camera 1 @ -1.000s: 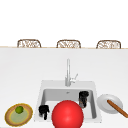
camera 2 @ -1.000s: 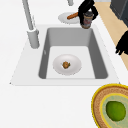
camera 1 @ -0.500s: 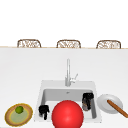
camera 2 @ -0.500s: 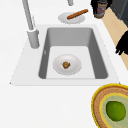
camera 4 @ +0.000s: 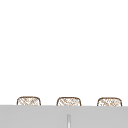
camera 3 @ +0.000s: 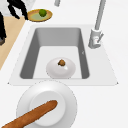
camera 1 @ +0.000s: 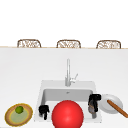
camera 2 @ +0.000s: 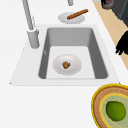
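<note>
Hovering beside the plate (camera 1: 105, 106), the right hand (camera 1: 94, 103) hangs curled around a dark cup; the breadstick (camera 1: 117, 108) lies diagonally.

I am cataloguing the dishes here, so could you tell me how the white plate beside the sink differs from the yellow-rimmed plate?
The white plate is plain white and lies to the right of the sink; the yellow-rimmed plate has brown and green rings and lies to its left. The white plate carries a long brown stick-shaped food; the yellow-rimmed plate carries a round green fruit. Both are round and rest flat on the counter.
</note>
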`<state>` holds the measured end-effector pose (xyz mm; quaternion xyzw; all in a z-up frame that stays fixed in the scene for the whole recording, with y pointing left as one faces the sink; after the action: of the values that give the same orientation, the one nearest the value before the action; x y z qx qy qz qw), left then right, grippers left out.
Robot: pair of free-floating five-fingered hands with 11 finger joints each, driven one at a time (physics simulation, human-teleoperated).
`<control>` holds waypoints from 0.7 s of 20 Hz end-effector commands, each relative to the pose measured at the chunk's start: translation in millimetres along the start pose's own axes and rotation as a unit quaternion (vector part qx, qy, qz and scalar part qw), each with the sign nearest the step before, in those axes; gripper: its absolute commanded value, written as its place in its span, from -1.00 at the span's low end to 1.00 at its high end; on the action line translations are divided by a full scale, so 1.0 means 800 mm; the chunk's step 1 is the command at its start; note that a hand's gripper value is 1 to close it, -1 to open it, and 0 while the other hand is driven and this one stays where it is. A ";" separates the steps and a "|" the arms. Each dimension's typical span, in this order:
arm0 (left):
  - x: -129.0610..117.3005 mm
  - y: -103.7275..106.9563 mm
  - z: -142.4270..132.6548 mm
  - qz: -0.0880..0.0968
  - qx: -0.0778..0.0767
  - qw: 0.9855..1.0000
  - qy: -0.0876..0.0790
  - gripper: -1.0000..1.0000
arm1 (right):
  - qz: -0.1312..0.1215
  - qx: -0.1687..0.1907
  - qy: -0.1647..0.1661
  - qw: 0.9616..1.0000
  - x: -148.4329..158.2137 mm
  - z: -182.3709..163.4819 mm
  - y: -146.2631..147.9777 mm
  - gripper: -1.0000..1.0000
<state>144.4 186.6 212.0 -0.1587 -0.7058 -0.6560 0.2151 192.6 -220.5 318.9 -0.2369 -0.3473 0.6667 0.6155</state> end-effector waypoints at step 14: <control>0.000 0.000 0.000 0.000 0.000 1.000 0.000 0.00 | -0.019 0.003 -0.017 1.000 -0.157 0.027 0.045 1.00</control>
<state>144.4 186.6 212.0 -0.1587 -0.7058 -0.6560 0.2151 173.2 -325.5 301.7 -0.2247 -0.3528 0.6639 0.6199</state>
